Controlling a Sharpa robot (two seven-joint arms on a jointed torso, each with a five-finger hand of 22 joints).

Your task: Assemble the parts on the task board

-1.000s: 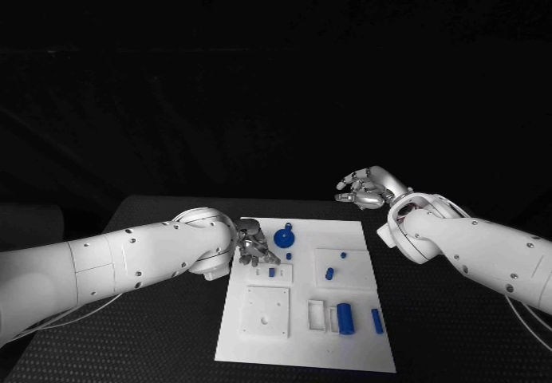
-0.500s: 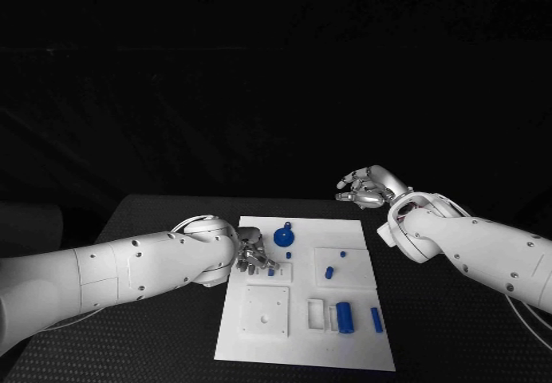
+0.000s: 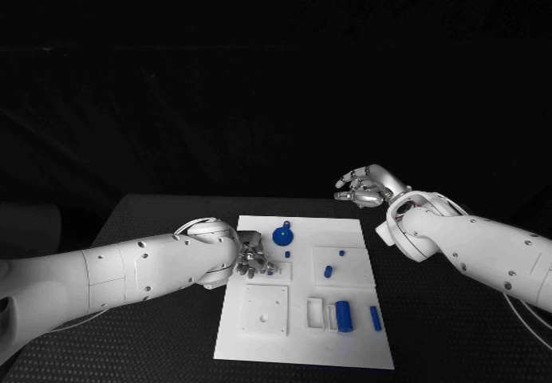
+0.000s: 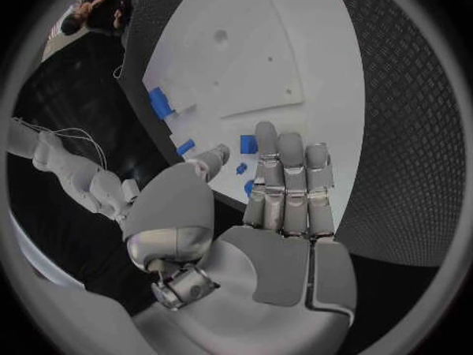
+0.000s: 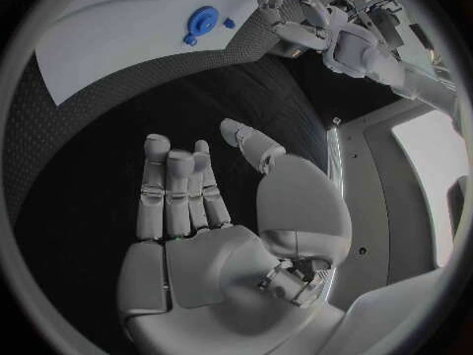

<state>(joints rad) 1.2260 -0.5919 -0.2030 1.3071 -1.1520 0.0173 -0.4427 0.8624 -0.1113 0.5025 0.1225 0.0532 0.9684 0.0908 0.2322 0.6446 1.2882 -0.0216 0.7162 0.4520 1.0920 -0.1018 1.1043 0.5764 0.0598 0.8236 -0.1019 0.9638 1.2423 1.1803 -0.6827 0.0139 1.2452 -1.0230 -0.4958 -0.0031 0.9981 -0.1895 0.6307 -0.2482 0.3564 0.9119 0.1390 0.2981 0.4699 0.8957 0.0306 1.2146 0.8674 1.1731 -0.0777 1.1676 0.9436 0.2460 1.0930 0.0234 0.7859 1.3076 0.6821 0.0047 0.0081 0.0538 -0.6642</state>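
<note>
Left silver hand [image 3: 253, 259], open and empty, is easing toward six o'clock over the white rectangular task board [image 3: 276, 335]; right silver hand [image 3: 366, 187] is staying open, empty, at one o'clock.

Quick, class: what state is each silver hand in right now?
Left hand: open, holding nothing, fingers over the white task board.
Right hand: open, empty.

- The left hand [image 4: 286, 213] hung over the white task board [image 4: 256, 63] with its fingers [image 4: 292, 173] bent and close together, holding nothing.
- Small blue parts [image 4: 248, 144] lay on the board just beyond the fingertips.
- Two more blue parts [image 4: 160, 102] lay further off.
- The black table [image 4: 414, 110] ran beside the board.
</note>
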